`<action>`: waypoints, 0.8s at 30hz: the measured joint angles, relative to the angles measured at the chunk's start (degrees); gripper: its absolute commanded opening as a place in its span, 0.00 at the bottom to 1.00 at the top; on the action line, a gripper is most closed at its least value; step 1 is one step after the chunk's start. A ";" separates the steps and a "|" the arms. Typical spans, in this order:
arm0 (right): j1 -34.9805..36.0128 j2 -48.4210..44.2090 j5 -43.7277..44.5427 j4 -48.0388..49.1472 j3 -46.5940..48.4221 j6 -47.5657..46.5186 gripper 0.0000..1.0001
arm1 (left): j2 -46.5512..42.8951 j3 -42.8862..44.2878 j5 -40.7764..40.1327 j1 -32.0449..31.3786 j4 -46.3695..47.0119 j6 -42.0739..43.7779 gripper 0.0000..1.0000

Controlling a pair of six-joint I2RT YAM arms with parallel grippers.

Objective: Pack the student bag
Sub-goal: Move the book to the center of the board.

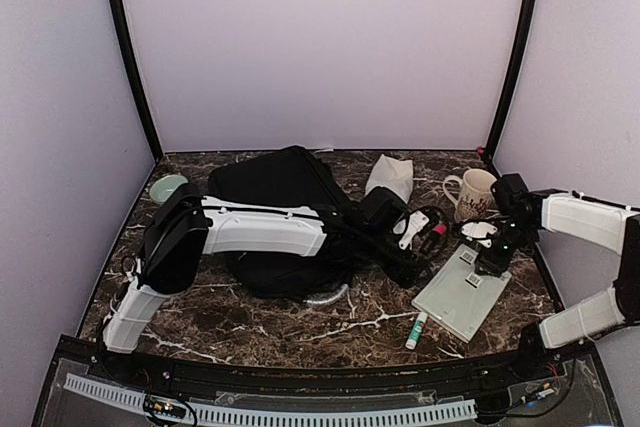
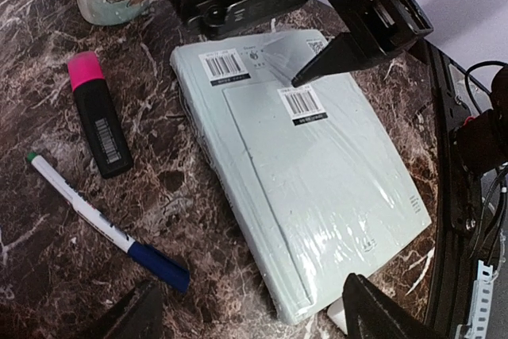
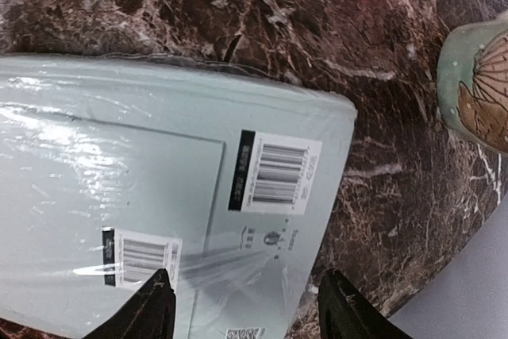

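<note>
Though half under the left arm [image 1: 265,232], bag [image 1: 275,182] lies central on desk [image 1: 250,332], long axis far-to-near, grey handle [image 1: 328,297] nearest. To its right, book [image 2: 317,188]: left claw [image 2: 250,311] gapes empty above; right claw [image 3: 246,303], half-open and empty, over its barcoded end.

A lab-style robot test booth is indicated: a dark marble-patterned table [image 1: 300,322] is enclosed left, right and far by plain pale walls [image 1: 320,47] joined by black posts [image 1: 130,57]. A left arm [image 1: 265,230] and a right arm [image 1: 590,222] are mounted at its near edge, along which a slotted cable duct [image 1: 270,412] is run.
</note>
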 measured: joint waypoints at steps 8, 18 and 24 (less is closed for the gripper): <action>-11.10 -6.45 -2.56 -8.63 1.14 -2.95 0.60 | -0.59 0.00 2.62 1.14 2.05 -5.22 0.81; -14.19 -8.52 4.31 -8.90 -8.13 -9.35 0.50 | 2.43 8.52 9.25 2.45 -2.71 -11.45 0.82; -10.49 -2.80 6.93 -5.18 -8.07 -8.48 0.48 | 8.96 13.33 11.65 2.45 -5.70 -15.02 0.80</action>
